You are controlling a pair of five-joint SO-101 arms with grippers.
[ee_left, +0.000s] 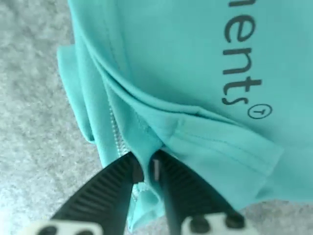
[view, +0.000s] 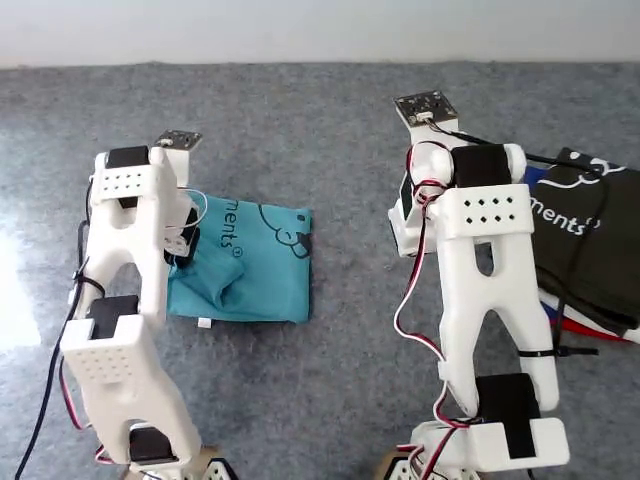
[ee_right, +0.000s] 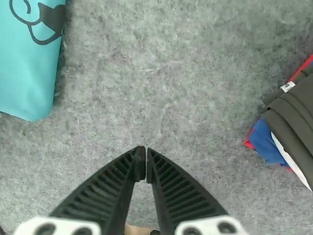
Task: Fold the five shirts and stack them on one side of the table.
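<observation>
Two pincers, both closed: the left pincer (ee_left: pixel 144 164) clamps a bunched fold of the teal shirt (view: pixel 262 268); the right pincer (ee_right: pixel 145 159) meets tip to tip over grey worktop (view: pixel 330 130). Folded and dark-printed, the teal shirt lies left of centre in the high view, long axis across the frame, lettering running vertically. At the right edge sit stacked shirts (view: pixel 590 235), black topmost.

Bright, even, diffuse light. Washed-out glare patch on the worktop (view: pixel 330 380) well left of the teal shirt (view: pixel 255 265). Faint, soft shadows along the shirt's edges and in its folds. Wall beyond the shirt is near white.
</observation>
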